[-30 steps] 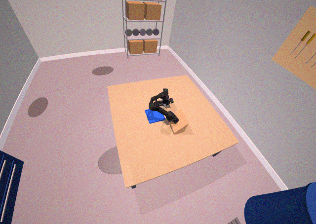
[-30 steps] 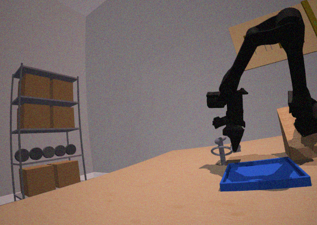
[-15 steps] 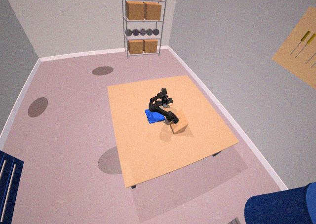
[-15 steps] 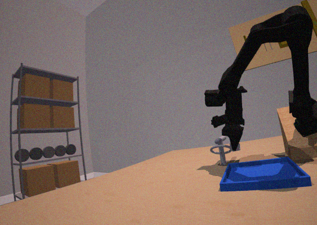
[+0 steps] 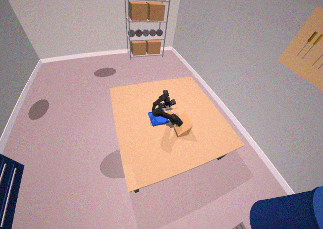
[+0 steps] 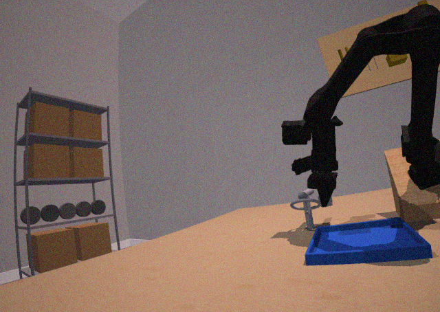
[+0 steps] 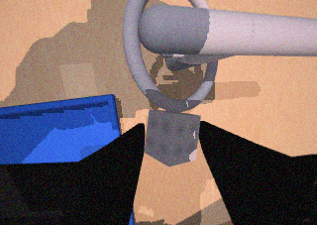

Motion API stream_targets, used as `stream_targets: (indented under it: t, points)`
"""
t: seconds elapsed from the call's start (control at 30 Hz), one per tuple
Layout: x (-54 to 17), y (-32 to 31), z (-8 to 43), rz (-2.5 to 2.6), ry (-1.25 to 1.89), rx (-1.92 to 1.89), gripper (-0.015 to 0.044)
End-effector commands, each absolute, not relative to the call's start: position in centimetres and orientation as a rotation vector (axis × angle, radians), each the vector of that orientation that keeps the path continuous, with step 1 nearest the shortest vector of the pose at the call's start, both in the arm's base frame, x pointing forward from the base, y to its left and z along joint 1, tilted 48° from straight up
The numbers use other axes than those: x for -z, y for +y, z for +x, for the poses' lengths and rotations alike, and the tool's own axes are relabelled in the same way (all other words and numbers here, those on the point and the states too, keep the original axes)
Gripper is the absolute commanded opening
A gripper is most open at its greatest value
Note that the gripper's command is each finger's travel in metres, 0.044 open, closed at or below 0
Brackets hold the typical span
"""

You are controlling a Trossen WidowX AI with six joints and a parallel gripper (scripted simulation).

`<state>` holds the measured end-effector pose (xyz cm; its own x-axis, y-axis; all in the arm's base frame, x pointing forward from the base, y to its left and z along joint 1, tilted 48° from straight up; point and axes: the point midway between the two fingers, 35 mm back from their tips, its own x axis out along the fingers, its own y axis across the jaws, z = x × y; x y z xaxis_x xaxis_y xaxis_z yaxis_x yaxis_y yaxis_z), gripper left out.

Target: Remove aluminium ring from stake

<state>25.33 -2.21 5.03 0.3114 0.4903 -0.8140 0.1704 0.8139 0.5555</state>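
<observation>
The steel stake stands on the table; its post [image 6: 309, 219] rises to a short cross-bar [image 6: 305, 194] [image 7: 258, 34]. The aluminium ring [image 6: 296, 208] [image 7: 130, 42] is around the upper post, just below the cross-bar and roughly level. In the wrist view one end of the bar lies within the ring's outline, and the ring's far side passes under the bar. My gripper [image 5: 167, 107] [image 6: 324, 204] [image 7: 170, 128] points down and is shut on the ring's square grey tab [image 7: 172, 141]. The blue tray [image 5: 159, 124] [image 6: 369, 258] [image 7: 116, 118] lies on the table beside the stake.
A wooden block [image 5: 183, 128] [image 6: 419, 209] stands by the arm's base on the table [image 5: 146, 164] [image 6: 177, 266]. The tray's low walls stand close to the stake. Shelves [image 5: 147, 20] [image 6: 64, 182] with boxes stand away from the table.
</observation>
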Motion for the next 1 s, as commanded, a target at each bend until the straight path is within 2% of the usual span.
stream_targets:
  t: [0.0, 0.97]
  points:
    - [-5.4, -2.4, 25.4, 0.612, 1.256, -0.211, 0.0000]
    - [-6.3, -3.6, 25.1, 0.607, 1.258, -0.207, 0.0000]
